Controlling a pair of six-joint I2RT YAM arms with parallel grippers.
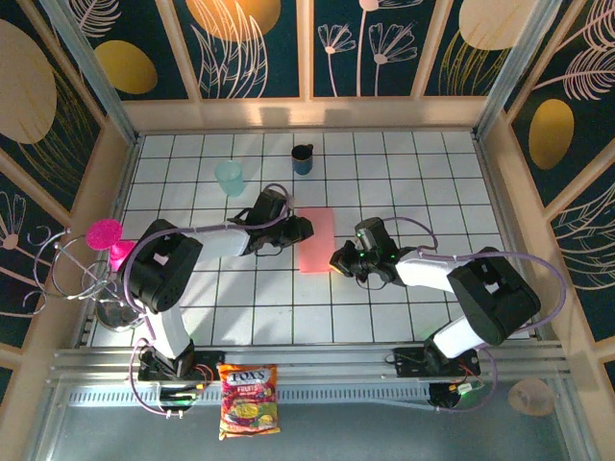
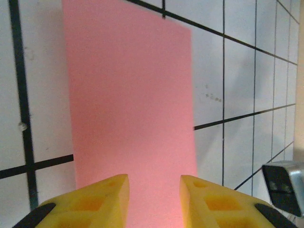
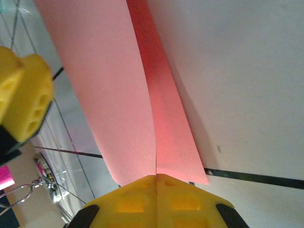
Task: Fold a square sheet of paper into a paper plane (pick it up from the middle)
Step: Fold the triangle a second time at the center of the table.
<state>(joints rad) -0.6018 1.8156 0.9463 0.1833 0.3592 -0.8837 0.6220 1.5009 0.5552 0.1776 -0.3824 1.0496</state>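
The square sheet of paper [image 1: 317,240] lies folded into a salmon-pink rectangle on the white tiled table. My left gripper [image 1: 300,230] hovers at its left edge. In the left wrist view the paper [image 2: 128,95] stretches away beneath the yellow fingers [image 2: 102,202], which stand apart with nothing between them. My right gripper [image 1: 338,259] is at the paper's lower right corner. Its jaws [image 3: 156,176] are shut on the paper's edge, where two layers [image 3: 118,95] spread apart. The left gripper's yellow finger [image 3: 28,95] shows at the left of the right wrist view.
A teal cup [image 1: 230,177] and a dark blue cup [image 1: 303,158] stand at the back of the table. A magenta goblet [image 1: 106,235] and a wire rack [image 1: 72,274] sit at the left edge. A candy bag [image 1: 249,399] lies by the arm bases.
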